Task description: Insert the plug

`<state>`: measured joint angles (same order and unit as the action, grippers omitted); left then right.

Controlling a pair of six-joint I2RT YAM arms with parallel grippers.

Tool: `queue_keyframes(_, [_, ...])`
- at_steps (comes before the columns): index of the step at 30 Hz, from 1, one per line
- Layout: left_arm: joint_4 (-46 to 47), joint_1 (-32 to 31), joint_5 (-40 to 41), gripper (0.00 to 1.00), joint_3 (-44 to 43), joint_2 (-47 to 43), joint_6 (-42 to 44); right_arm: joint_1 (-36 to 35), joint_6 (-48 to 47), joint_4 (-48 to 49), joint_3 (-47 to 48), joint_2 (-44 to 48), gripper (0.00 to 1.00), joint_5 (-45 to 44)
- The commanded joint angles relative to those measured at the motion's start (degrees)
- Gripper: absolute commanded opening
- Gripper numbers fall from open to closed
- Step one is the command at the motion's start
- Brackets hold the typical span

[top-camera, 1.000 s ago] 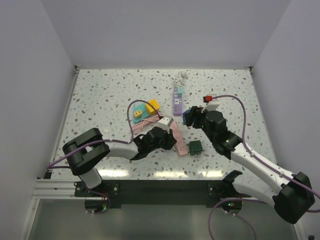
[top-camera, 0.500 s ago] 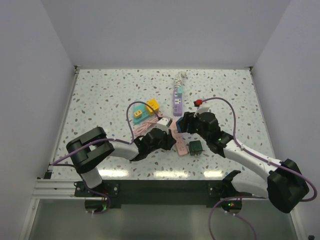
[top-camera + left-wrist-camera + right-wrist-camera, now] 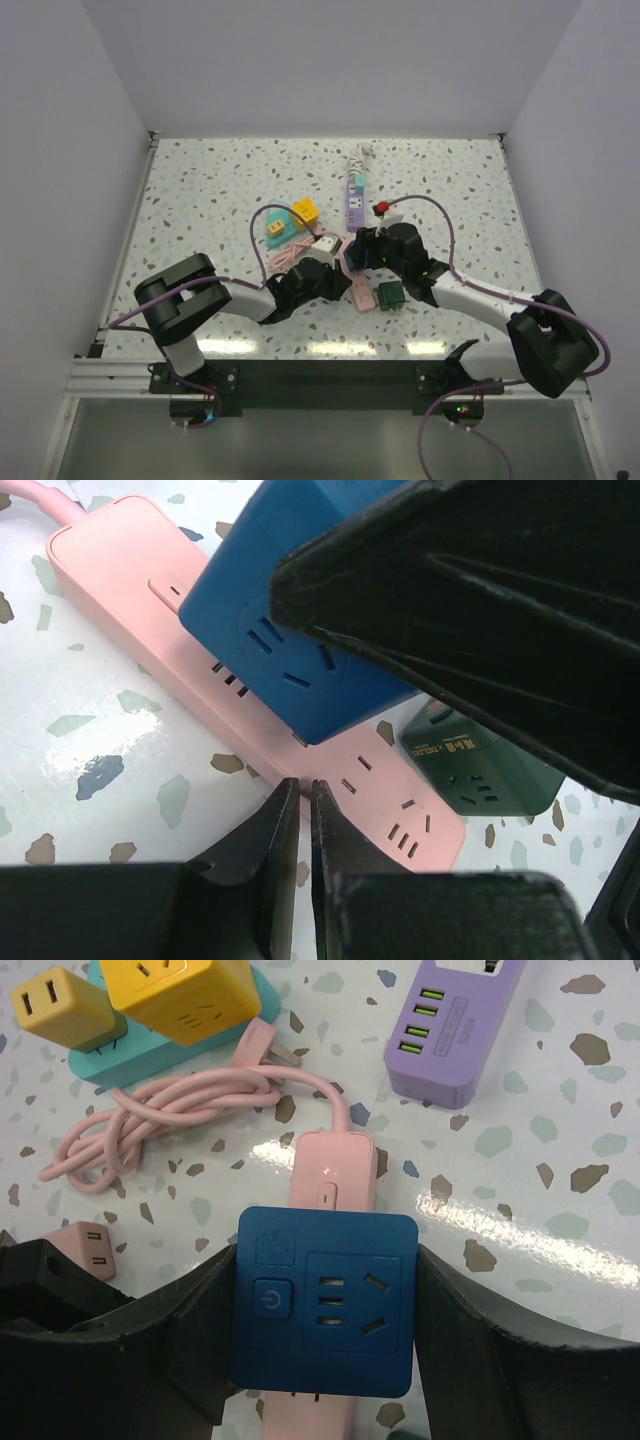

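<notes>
on the left of the speckled terrazzo tabletop (image 3: 200,190) lies a teal plastic power strip (image 3: 150,1055) with 2 yellow cube adapters (image 3: 180,995) standing on it. a coiled pink cable (image 3: 170,1110) lies just beside it. only the right wrist view shows a small pink plug (image 3: 85,1248) lying near the coil.

the left gripper (image 3: 300,788) sits low at the long edge of the long pink plastic power strip (image 3: 380,800). its own camera shows the 2 black fingers (image 3: 272,835) drawn almost together, with a thin slit between them and nothing in it. their tips touch the strip's edge. in the top view the arm hides this.

the blue cube-shaped plastic socket adapter (image 3: 265,630), the plug of the task, sits over the pink strip near its cable end. the right gripper (image 3: 322,1305) clamps it on 2 opposite sides. the right wrist view shows its top face with a power button and socket holes, and the left wrist view shows a side face. neither shows whether its pins are in the strip.

just right of the strip stands a dark green cube adapter (image 3: 480,770). a purple plastic power strip (image 3: 455,1030) lies farther back.
</notes>
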<state>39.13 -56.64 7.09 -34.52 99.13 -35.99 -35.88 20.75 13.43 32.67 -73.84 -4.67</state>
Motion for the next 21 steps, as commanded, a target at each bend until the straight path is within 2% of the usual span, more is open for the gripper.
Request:
queue_keyframes(1, [-5.1,0.0,-1.6,0.12,1.7,3.1,1.0,0.2,-1.0,4.5,2.1,-1.3,0.0,1.2])
queue_keyframes(21, [-4.7,0.7,-2.3,0.1,2.4,2.6,1.6,0.1,0.4,-2.4,5.0,-4.2,0.0,-0.4])
